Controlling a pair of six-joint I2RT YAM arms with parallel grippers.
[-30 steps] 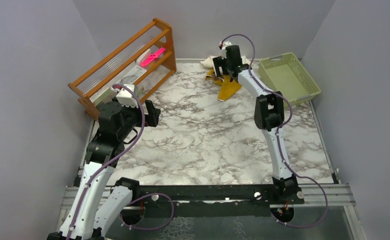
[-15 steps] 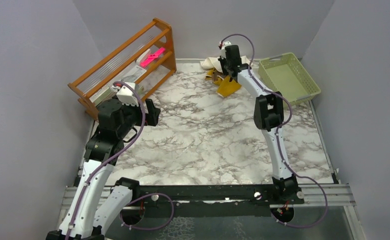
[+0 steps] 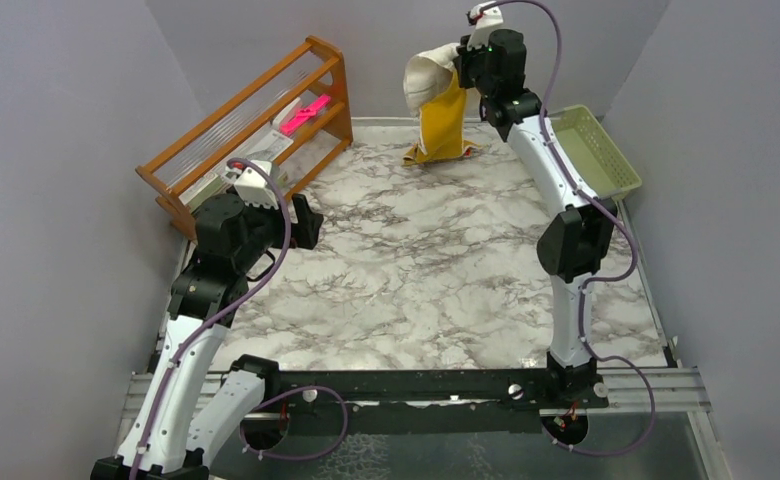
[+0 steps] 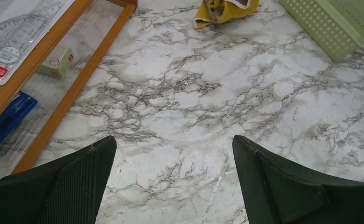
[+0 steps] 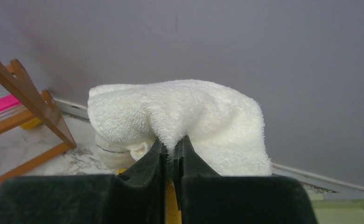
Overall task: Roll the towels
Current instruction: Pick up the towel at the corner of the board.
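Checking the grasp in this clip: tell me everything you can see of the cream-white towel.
The cream-white towel is plain, fluffy terry, bunched and drooping. The right gripper, shut, pinches a fold of it, holding it in the air by the back wall. The mustard-yellow towel hangs directly beneath it.

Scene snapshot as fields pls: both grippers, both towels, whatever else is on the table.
left gripper: open, holding nothing, over the table beside the wooden rack
right gripper: shut on cream towel, high by the back wall
cream towel: bunched, off the table
yellow towel: hanging below the cream one, lower end on the table
green basket: back right
rolled: neither towel
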